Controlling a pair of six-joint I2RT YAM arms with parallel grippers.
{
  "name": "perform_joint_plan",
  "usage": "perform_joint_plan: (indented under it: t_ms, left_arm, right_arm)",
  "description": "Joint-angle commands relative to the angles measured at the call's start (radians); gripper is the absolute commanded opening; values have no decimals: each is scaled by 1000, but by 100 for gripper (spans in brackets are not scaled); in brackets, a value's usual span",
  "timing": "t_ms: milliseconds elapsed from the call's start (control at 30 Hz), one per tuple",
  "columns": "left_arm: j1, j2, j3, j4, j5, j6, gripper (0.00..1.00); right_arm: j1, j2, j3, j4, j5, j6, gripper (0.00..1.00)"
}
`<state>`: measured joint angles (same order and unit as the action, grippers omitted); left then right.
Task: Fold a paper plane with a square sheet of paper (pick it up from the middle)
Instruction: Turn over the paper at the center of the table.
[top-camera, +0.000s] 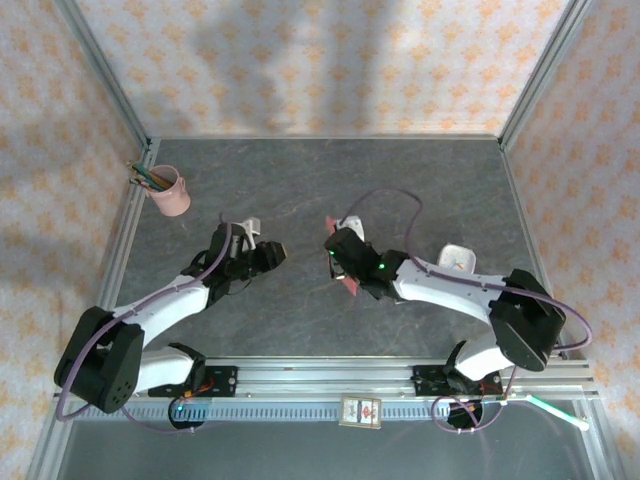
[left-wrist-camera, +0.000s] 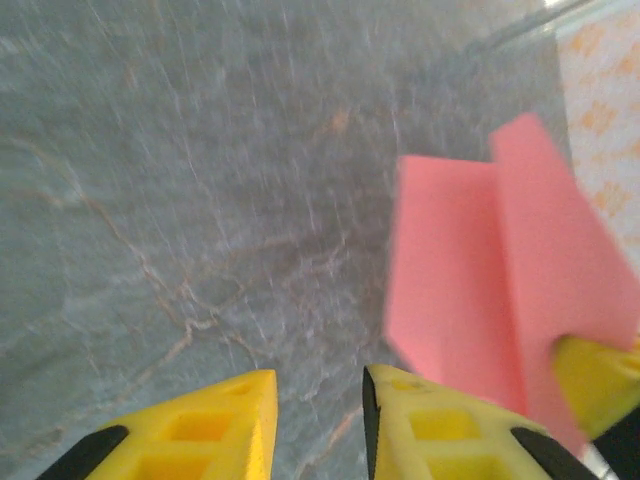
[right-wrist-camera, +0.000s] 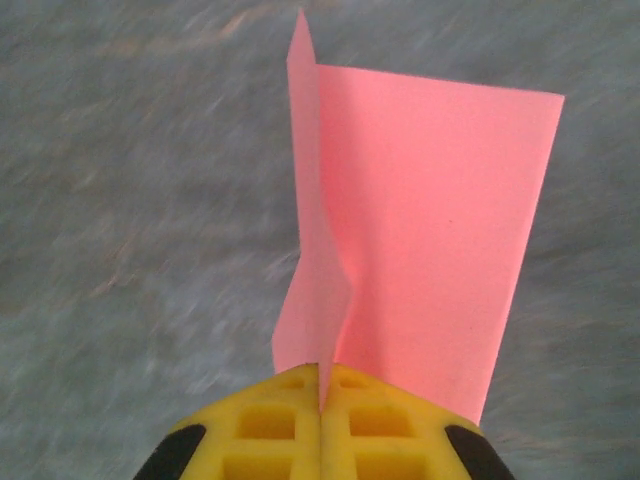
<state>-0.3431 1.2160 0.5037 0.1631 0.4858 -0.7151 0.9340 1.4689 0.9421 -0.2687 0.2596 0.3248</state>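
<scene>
The square sheet of paper (right-wrist-camera: 430, 230) is salmon-pink and creased, one flap standing up along a centre fold. My right gripper (right-wrist-camera: 322, 375) is shut on its near edge at the fold and holds it above the grey table. From above, a bit of the paper (top-camera: 350, 288) peeks out beside the right gripper (top-camera: 338, 262) at mid-table. My left gripper (left-wrist-camera: 318, 385) is open with only bare table between its yellow fingers. The paper (left-wrist-camera: 470, 280) hangs just to its right, apart from it. The left gripper (top-camera: 278, 252) sits a short way left of the right one.
A pink pencil cup (top-camera: 172, 192) stands at the back left of the table (top-camera: 400, 180). A small cream-and-red box (top-camera: 361, 411) lies on the front rail between the arm bases. Metal frame posts and patterned walls close in the sides and back.
</scene>
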Motion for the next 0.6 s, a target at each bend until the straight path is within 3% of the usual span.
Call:
perform_joint_plan:
  t_ms: [0, 100, 300, 433, 567]
  left_arm:
    - [39, -27, 1, -46, -53, 12, 34]
    - [70, -38, 5, -59, -68, 21, 36]
    - [136, -41, 4, -89, -75, 38, 38]
    - [157, -50, -4, -89, -59, 43, 39]
    - [158, -49, -12, -70, -37, 40, 39]
  right_arm:
    - [81, 108, 96, -269, 395, 37, 0]
    - [160, 247, 153, -309, 442, 112, 0]
    - [249, 470, 243, -312, 376, 212, 5]
    - [272, 474, 246, -235, 261, 212, 16]
    - [273, 422, 215, -159, 178, 206, 13]
